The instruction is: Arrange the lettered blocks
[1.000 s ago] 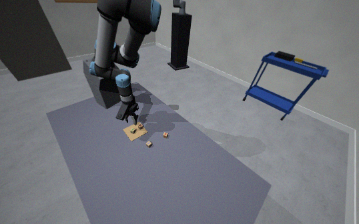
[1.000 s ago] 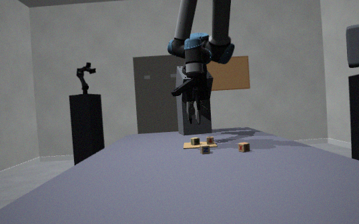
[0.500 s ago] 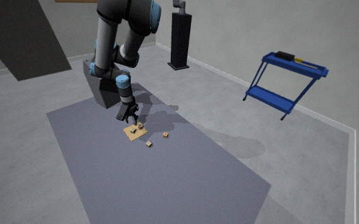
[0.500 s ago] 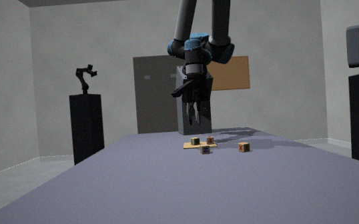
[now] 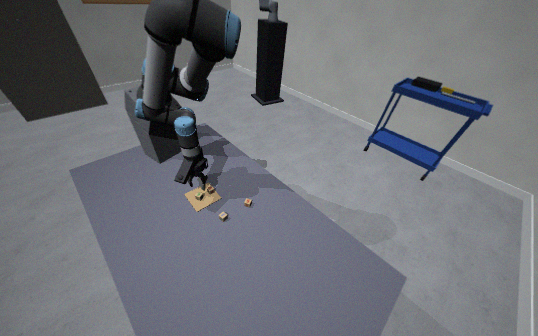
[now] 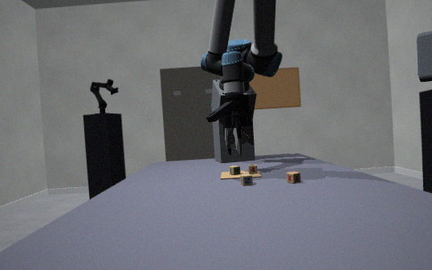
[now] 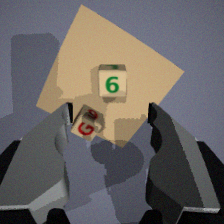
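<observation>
The dark grey arm (image 5: 158, 75) (image 6: 263, 24) reaches above the tan mat (image 5: 198, 205) (image 6: 226, 176) (image 7: 75, 55). Over the mat's base-side edge, the claw (image 5: 198, 184) (image 6: 234, 154) (image 7: 110, 104) hangs partly spread, pinching nothing. Of 4 blocks, the green-6 block (image 5: 199, 196) (image 6: 234, 170) (image 7: 112, 81) sits on the mat, the red-G block (image 5: 210, 189) (image 6: 252, 169) (image 7: 88, 123) at its edge; the blue-Z block (image 5: 223, 216) (image 6: 246, 180) and red-X block (image 5: 248, 202) (image 6: 293, 177) lie off it.

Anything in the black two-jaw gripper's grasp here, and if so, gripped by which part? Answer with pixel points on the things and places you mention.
Nothing is held: the black two-jaw gripper (image 5: 199, 184) (image 6: 234, 154) (image 7: 110, 104) hangs partly open above the tan mat (image 5: 197, 205) (image 6: 226, 176) (image 7: 75, 50).
</observation>
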### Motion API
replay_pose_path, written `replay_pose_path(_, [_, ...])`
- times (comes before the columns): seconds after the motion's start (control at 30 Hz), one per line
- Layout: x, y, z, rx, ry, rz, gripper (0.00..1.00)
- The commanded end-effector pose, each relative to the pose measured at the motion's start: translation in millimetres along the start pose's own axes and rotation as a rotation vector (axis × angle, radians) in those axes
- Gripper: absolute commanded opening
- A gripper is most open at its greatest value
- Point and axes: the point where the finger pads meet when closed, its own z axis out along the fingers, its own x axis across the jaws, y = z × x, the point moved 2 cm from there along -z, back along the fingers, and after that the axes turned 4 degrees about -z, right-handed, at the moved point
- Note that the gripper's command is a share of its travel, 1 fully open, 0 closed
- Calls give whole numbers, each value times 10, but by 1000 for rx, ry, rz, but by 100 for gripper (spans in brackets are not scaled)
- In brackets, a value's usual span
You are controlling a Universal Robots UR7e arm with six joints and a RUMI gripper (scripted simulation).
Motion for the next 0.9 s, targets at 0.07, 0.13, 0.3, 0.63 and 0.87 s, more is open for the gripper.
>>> replay_pose_path(0.07, [-5,-12,137,3,-1,-1,40])
replay_pose_path(0.13, [-4,-13,167,3,-1,-1,40])
replay_pose_path(0.3, [-3,-14,208,3,-1,-1,40])
replay_pose_path(0.63, [-1,-15,297,3,-1,-1,40])
replay_pose_path(0.87, [5,-13,310,2,-1,0,40])
